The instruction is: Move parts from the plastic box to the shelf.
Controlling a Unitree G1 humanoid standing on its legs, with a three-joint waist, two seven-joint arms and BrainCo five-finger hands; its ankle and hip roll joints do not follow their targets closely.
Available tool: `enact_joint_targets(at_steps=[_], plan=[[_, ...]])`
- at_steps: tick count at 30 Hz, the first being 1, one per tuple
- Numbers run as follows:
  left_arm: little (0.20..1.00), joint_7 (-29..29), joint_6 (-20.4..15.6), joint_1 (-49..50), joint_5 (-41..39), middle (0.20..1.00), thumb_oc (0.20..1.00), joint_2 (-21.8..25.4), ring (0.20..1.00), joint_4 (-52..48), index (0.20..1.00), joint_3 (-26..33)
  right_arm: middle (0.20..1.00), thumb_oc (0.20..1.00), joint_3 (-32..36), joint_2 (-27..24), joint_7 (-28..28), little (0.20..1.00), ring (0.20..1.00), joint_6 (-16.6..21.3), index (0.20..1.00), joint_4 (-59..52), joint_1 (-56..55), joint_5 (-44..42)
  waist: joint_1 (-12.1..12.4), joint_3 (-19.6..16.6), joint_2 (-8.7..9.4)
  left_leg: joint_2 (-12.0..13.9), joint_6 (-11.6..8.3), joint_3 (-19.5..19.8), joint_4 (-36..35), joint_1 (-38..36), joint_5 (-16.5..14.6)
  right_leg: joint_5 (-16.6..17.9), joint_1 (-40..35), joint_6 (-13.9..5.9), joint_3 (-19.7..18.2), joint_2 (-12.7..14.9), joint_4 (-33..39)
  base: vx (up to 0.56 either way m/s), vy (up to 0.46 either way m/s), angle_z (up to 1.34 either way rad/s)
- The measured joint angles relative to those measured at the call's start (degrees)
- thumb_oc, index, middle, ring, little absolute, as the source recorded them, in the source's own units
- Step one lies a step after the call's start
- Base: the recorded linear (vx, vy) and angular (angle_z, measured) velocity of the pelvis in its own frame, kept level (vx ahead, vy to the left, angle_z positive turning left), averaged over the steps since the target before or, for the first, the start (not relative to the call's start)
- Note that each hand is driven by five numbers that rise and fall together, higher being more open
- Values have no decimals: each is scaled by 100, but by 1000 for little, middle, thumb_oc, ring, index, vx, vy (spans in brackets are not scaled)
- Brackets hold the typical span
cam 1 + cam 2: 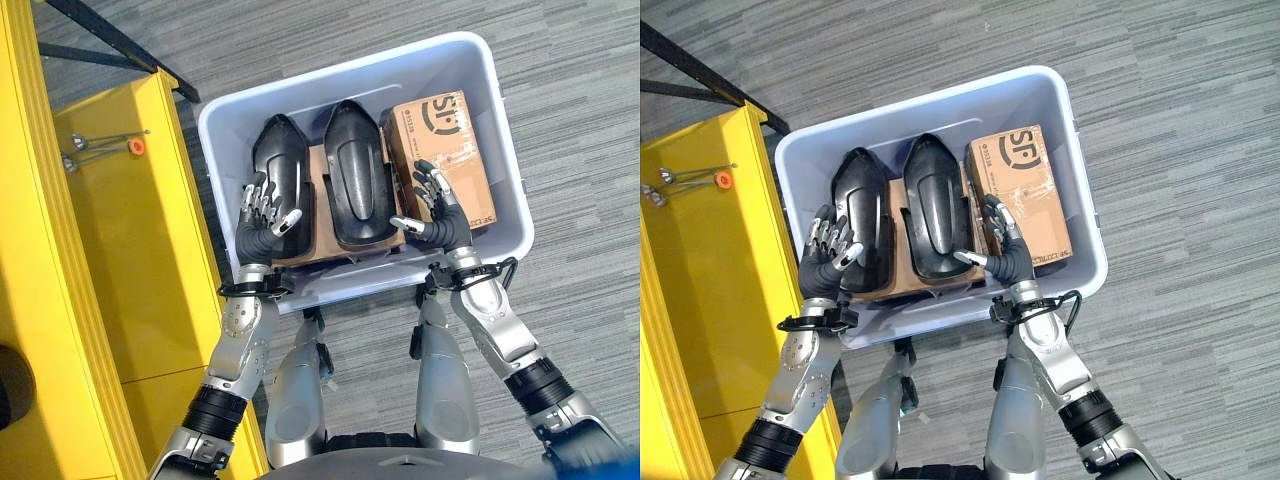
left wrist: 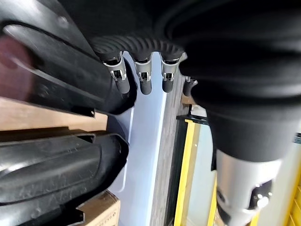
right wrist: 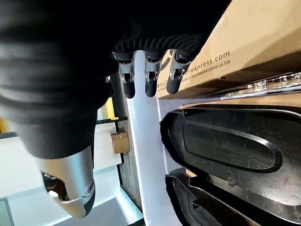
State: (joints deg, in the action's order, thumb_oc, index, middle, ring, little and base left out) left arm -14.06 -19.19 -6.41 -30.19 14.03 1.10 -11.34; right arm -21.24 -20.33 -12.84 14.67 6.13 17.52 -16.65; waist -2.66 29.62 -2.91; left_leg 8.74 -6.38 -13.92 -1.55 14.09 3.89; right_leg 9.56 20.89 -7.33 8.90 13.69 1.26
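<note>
As both hands [image 1: 268, 222] hover, box [image 1: 445, 150] shows print.

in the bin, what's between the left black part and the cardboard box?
A second black part lies between the left black part and the cardboard box, seen in the left eye view.

The left hand [image 2: 141, 77] hangs with relaxed, dark-tipped fingers beside a black moulded part [image 2: 56, 80], holding nothing. Past them runs the pale wall of the plastic box [image 2: 146, 155], with a 2nd black part [image 2: 56, 174], a cardboard corner [image 2: 96, 212] and a yellow shelf edge [image 2: 181, 179].
</note>
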Motion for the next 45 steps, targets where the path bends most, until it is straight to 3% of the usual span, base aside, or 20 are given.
enact_joint_targets(at_steps=[15,31,45], plan=[[1000,-15,-5,-67,1,1000,1000,-5,1000,2,1000,-203,1000,1000,-85,191,-391,1000,1000,-9,1000,545,353,4,58,63,-145,-74,44,51,45,334,28,65,276,-18,31,75,7,0,1,1],[1000,-154,-21,-184,-3,1000,1000,-6,1000,0,1000,-222,1000,1000,-117,431,-850,1000,1000,-129,1000,1769,1059,184,80,63,-166,-95,72,51,90,591,48,111,537,-6,-3,94,-4,0,0,0],[1000,-245,-27,-381,-30,1000,1000,-1,1000,-2,1000,-448,1000,1000,65,457,-1242,1000,1000,-279,1000,2969,2017,394,302,89,-258,-132,111,215,282,1121,76,179,900,12,82,161,-43,-10,3,5]])
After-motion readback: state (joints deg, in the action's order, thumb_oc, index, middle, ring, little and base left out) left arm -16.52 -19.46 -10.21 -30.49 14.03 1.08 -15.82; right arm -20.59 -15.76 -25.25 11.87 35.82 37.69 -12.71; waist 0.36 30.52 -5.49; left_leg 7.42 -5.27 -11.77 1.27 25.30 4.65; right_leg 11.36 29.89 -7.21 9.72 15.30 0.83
